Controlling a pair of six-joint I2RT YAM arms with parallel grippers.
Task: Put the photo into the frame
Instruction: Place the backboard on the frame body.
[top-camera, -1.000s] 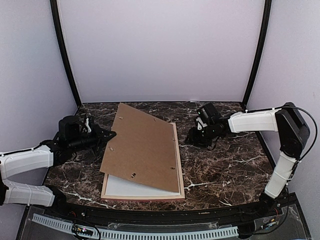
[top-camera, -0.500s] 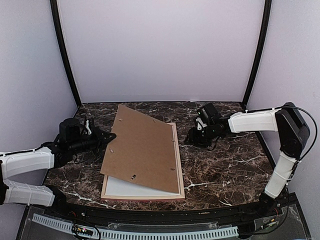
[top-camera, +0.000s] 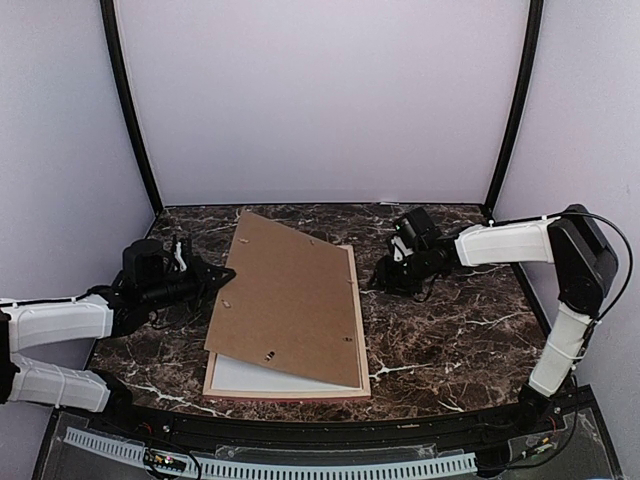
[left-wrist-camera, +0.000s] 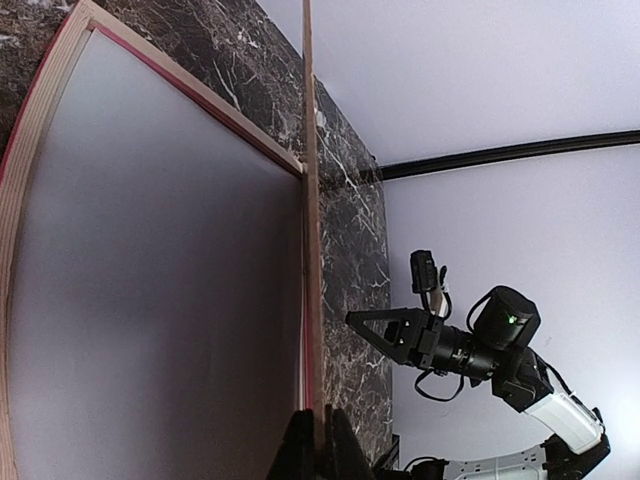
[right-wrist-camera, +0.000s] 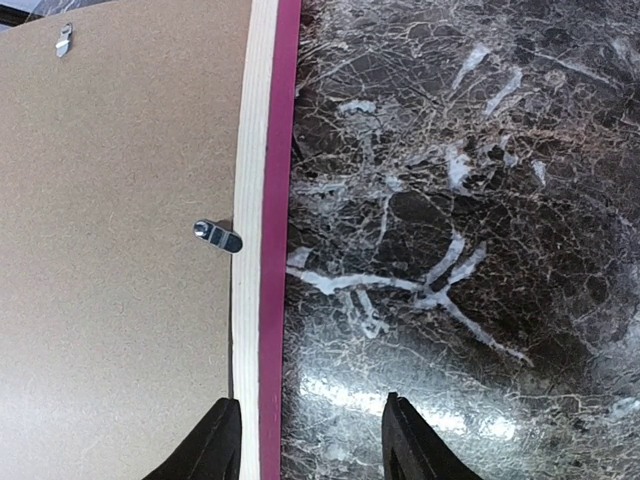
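Note:
The frame (top-camera: 280, 396) lies back up on the table, its pale rail and pink-red side (right-wrist-camera: 264, 150) close in the right wrist view. A brown backing board (top-camera: 285, 300) rests tilted over it, left side raised. My left gripper (top-camera: 226, 277) is shut on that raised left edge; the left wrist view shows the board edge-on (left-wrist-camera: 310, 200) between my closed fingers (left-wrist-camera: 300, 445). Below it a white surface (left-wrist-camera: 160, 300) fills the frame. The photo is hidden. My right gripper (top-camera: 383, 275) is open and empty, low at the frame's right rail, straddling the rail and table (right-wrist-camera: 308, 440).
Dark marble table (right-wrist-camera: 450, 200) extends right of the frame. A metal turn clip (right-wrist-camera: 218, 236) sits on the board next to the rail. Pale walls and black corner posts (top-camera: 130, 110) enclose the table on three sides.
My left gripper has crept a little down with the board's edge, shifting the board slightly over the frame. The right arm has not moved.

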